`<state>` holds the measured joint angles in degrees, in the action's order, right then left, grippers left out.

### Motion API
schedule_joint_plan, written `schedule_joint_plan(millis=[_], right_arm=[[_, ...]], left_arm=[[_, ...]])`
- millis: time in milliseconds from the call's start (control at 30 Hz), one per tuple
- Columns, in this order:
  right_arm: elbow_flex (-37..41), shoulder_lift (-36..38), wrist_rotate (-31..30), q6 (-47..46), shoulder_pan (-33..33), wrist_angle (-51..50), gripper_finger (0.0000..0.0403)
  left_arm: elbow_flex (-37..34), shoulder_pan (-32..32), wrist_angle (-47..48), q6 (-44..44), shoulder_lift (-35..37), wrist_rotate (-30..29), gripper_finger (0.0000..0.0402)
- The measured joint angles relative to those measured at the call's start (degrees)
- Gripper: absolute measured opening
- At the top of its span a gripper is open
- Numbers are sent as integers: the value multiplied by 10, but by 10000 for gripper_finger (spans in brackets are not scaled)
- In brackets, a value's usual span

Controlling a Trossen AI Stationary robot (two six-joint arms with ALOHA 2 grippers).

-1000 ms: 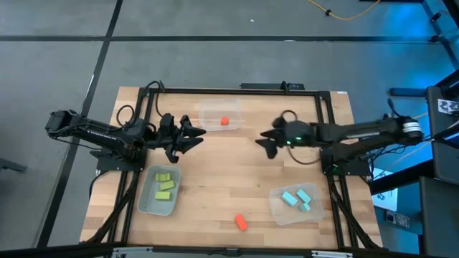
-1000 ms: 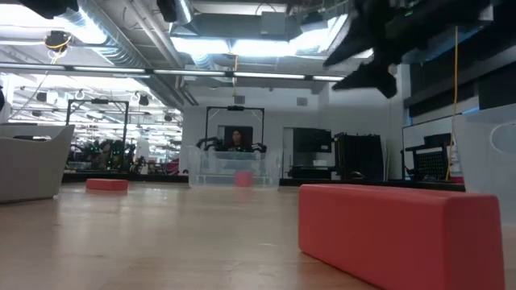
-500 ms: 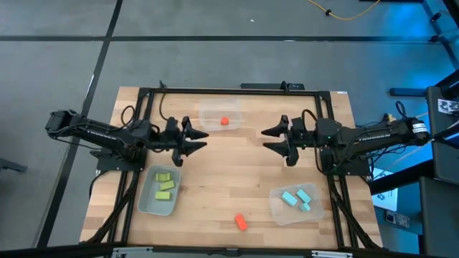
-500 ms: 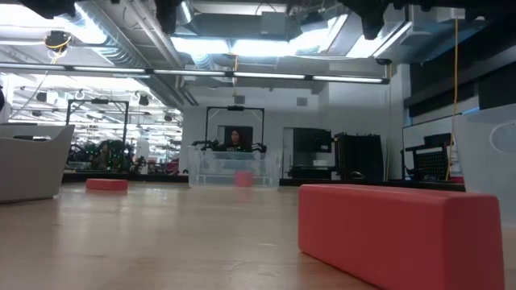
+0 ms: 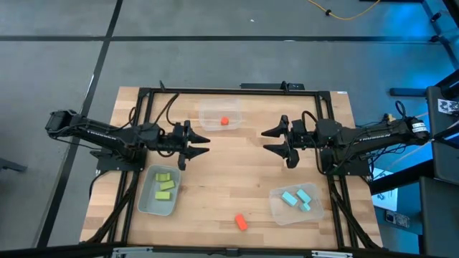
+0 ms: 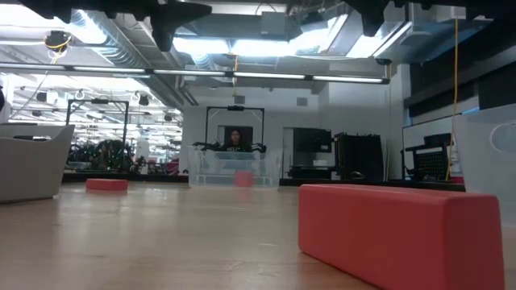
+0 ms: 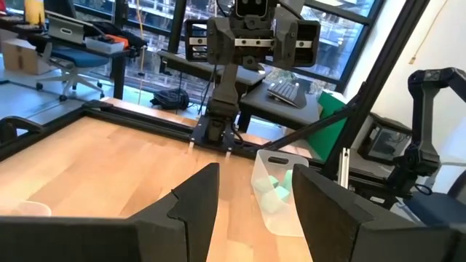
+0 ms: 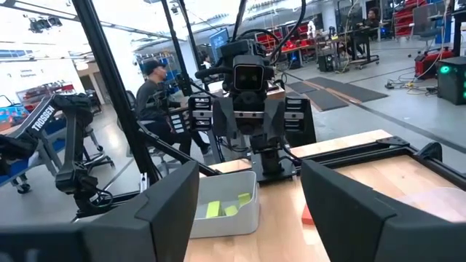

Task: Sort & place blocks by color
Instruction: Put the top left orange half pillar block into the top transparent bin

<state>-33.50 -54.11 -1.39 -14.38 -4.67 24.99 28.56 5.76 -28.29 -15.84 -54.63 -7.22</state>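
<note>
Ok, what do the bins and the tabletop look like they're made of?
Two of the bins look like clear plastic: the wood grain shows through the walls, and the one holding green blocks is opaque grey plastic. The tabletop looks like light wood planks with a smooth, matte finish, with visible strips and joints; it could be laminate.

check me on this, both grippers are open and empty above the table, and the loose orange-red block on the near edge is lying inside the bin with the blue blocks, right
Not quite. In the high view the loose orange-red block lies on the bare table, left of the blue blocks' bin, outside it. The left gripper and right gripper are open and empty.
</note>
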Motion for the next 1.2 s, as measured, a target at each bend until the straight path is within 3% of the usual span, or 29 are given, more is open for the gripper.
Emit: schedule_joint_plan(millis=[533,633,900,1033,1200], right_arm=[[0,0,0,1,0,0,245],[-1,0,0,-1,0,0,245],[-1,0,-5,-1,0,-1,245],[-1,0,-11,-3,0,-2,245],[-1,0,-11,-4,0,-4,245]], left_arm=[[4,0,14,-1,0,-2,167],[39,0,129,4,0,-5,167],[175,-24,646,122,-37,-32,166],[166,-56,757,190,-51,3,166],[123,-79,775,284,-54,8,168]])
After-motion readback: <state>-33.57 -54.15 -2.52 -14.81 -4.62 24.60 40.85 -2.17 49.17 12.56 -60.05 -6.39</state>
